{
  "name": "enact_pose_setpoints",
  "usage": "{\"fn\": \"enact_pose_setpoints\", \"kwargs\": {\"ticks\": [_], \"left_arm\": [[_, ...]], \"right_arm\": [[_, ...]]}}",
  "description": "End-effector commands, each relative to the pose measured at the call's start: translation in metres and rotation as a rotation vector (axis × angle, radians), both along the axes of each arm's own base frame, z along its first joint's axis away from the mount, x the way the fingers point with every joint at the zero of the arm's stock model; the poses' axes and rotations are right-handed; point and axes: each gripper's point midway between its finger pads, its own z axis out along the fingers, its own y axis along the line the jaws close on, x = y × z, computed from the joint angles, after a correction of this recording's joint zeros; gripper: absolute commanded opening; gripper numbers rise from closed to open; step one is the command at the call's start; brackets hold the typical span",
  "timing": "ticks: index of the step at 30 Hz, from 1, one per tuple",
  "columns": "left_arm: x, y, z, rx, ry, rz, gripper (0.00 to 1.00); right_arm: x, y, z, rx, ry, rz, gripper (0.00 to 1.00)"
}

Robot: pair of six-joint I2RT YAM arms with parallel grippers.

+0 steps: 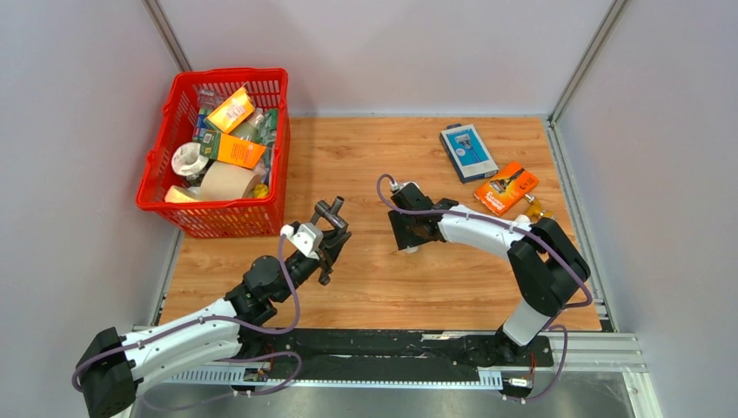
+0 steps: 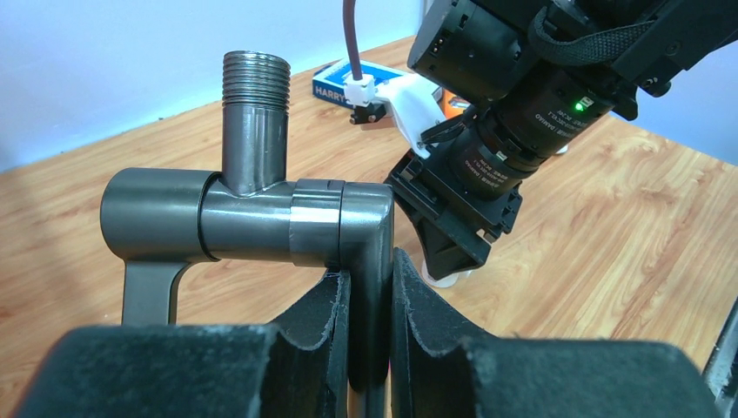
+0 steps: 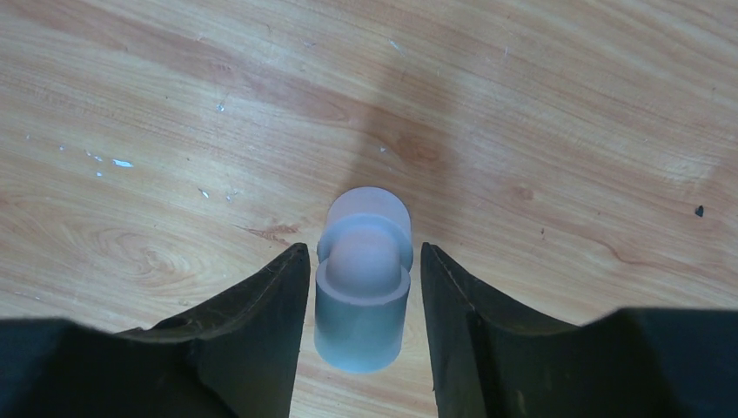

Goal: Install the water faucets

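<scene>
Wood-grain counter (image 1: 383,157), grey partition walls on three sides.

Left: my left end effector (image 2: 370,292) is clamped on the dark grey metal faucet (image 2: 252,218). The pads (image 2: 326,322) pinch the stem just below the elbow bend, and the body is held off the counter. The threaded inlet points up, above and left of the pads. A flat lever drops down at the far left end.

Right: my right end effector (image 3: 364,252) points down at the counter, fingers apart, straddling the white plastic elbow fitting (image 3: 361,300). The fitting rests on the counter between the fingers with a thin gap on each side. No contact that I can see.

The right end effector sits just right of the held faucet, not touching it.

A red basket (image 1: 228,77) stuffed with packets and tape rolls is beyond the left end effector, off to its left. A blue box (image 1: 468,151) and an orange packet (image 1: 506,188) lie beyond the right end effector, to its right.
</scene>
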Motion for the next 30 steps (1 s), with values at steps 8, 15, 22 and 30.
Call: {"fn": "enact_pose_setpoints", "kwargs": {"ticks": [8,15,22,30], "left_arm": [[-0.004,-0.006,0.044,-0.093,-0.109,-0.038,0.0],[-0.013,-0.017,0.042,-0.041,-0.117,-0.117,0.0],[-0.023,-0.03,0.047,-0.02,-0.125,-0.203,0.0],[-0.034,-0.04,0.055,-0.032,-0.136,-0.288,0.0]], "right_arm": [[0.001,0.004,0.001,0.032,-0.005,0.013,0.41],[0.001,0.013,0.018,0.077,-0.04,0.095,0.0],[0.001,0.032,0.121,0.23,-0.275,0.332,0.0],[-0.022,0.031,0.239,0.319,-0.624,0.633,0.0]]}}
